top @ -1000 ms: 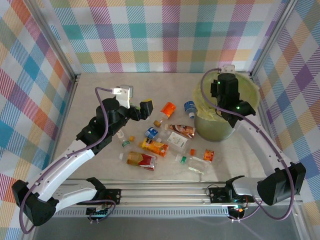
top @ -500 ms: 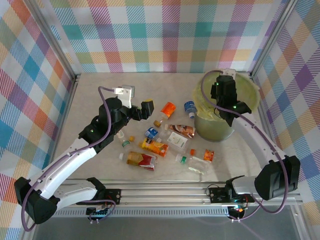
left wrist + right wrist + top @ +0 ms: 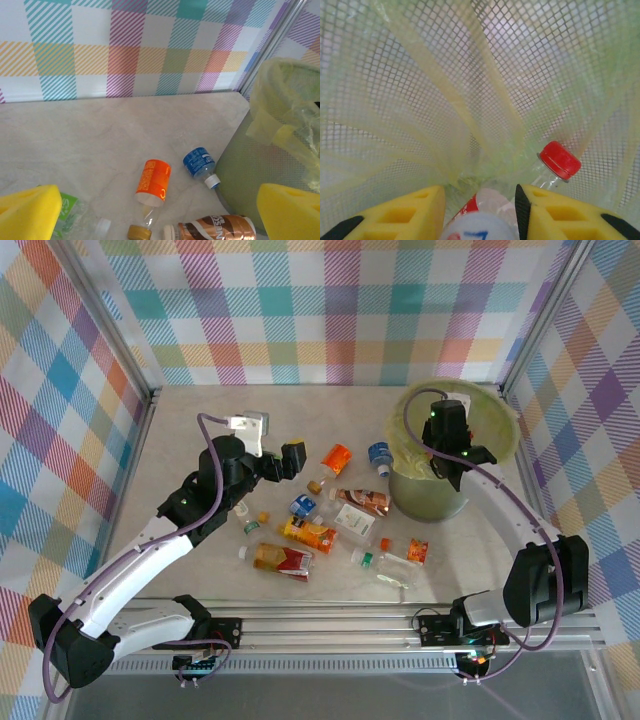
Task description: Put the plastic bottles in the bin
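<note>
From above, the right hand [image 3: 452, 468] has sunk deeper into the bin [image 3: 505, 425]; plastic bottles [image 3: 308, 533] lie on the desk left of it. The left wrist view shows the left hand [image 3: 160, 212] spread wide. Inside the bin, a bottle [image 3: 480, 226] sits between the right fingers [image 3: 400, 210]. Gripped or loosed, I cannot tell, but a drop looks close.

Place: a robot test cell in a lab is shown, not a home or a shop.
Walls: checked pastel panels [image 3: 330, 310] are set at 9, 12 and 3 o'clock, closing the cell in.
Frame: aluminium posts [image 3: 105, 325] are seen slanting up toward 11 and 1 o'clock.
Surface: a pale marbled surface [image 3: 200, 410] is boxed in by the panels.
Mounting: a slotted metal rail [image 3: 330, 625] is laid along 6 o'clock, with two white arms [image 3: 130, 575] fixed at it.
Wiring: purple cables [image 3: 202, 430] are run in the open along the arms.
</note>
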